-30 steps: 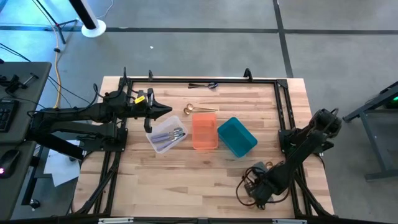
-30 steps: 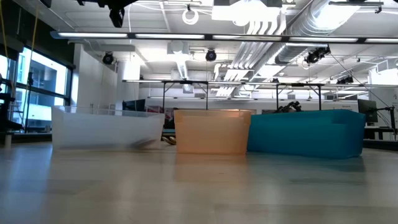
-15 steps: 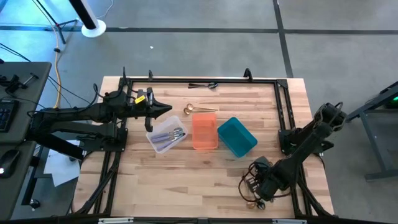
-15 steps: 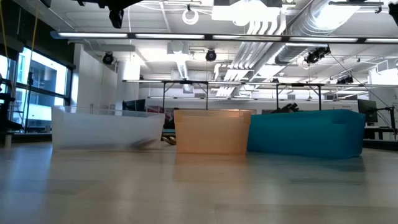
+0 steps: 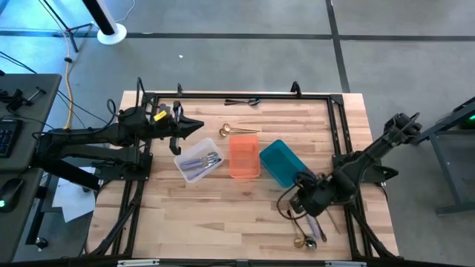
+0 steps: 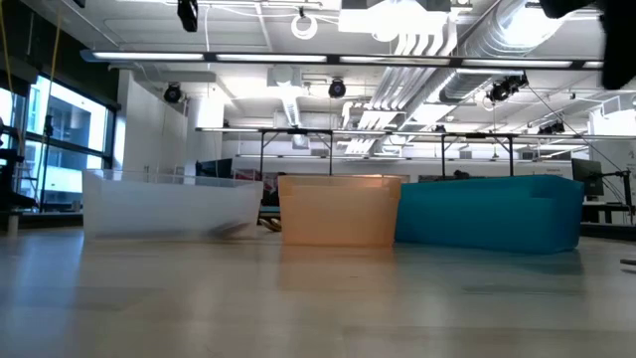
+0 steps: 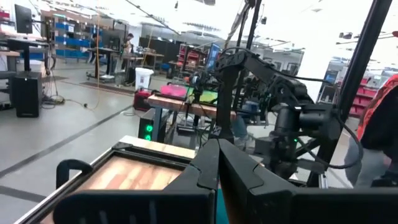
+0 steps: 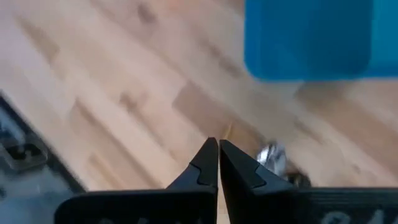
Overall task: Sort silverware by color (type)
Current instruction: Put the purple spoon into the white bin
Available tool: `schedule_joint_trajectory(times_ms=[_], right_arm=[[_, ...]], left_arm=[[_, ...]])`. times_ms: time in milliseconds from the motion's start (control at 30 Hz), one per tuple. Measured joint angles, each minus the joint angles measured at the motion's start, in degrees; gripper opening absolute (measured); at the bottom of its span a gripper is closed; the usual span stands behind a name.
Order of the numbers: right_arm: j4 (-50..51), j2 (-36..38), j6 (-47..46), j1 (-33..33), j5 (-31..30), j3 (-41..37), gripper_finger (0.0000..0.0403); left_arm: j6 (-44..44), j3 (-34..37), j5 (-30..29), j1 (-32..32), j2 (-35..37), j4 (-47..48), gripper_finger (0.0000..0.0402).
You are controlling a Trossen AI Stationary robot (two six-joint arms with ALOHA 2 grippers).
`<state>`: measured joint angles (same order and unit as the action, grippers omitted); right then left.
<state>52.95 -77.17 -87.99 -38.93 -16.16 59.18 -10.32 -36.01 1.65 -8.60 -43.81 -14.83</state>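
Note:
Silver silverware (image 5: 205, 159) lies in the clear bin (image 5: 187, 170), left of the orange bin (image 5: 244, 167) and the teal bin (image 5: 286, 172). A gold spoon (image 5: 236, 131) lies on the table beyond the orange bin. Black pieces (image 5: 243, 101) lie at the far edge. Loose gold and silver pieces (image 5: 306, 236) lie near the front right corner. My right gripper (image 5: 297, 202) (image 8: 218, 148) hangs shut above the table between those pieces and the teal bin, pointing steeply down. My left gripper (image 5: 199, 127) (image 7: 217, 149) is shut and level, above the clear bin's far left. My right gripper has a thin gold sliver (image 8: 227, 129) showing right at its shut fingertips. I cannot tell whether the fingers hold it or it lies on the table below. A silver spoon bowl (image 8: 272, 155) shows behind one finger, blurred.
A black frame (image 5: 338, 126) borders the wooden table on its far, left and right sides. In the low view the clear bin (image 6: 169, 204), orange bin (image 6: 340, 209) and teal bin (image 6: 489, 212) stand in a row. Bare wood lies in front of them.
My right gripper has risen from the front right corner and gone toward the teal bin, rolling its wrist as it went. The loose pieces it stood over now show on the table. My left gripper has tipped up a little, staying in place.

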Motion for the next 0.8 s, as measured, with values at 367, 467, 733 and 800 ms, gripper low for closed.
schedule_joint_trajectory(times_ms=[367,467,733,800], right_arm=[[-4.65,-3.07,-8.09,-4.9,20.43,-3.57,0.0],[-15.66,-3.62,-13.86,-6.11,22.89,-9.75,0.0],[-23.63,-3.5,-27.35,-7.38,19.3,-16.87,0.0006],[-24.03,-3.5,-27.53,-7.38,19.2,-17.58,0.0018]], left_arm=[[1.0,0.0,-0.42,0.0,0.0,0.37,0.0],[1.0,0.0,-0.48,0.0,0.0,0.44,0.0],[1.0,0.0,-0.63,0.0,0.02,0.42,0.0],[1.0,0.0,-0.63,0.0,0.02,0.42,0.0]])
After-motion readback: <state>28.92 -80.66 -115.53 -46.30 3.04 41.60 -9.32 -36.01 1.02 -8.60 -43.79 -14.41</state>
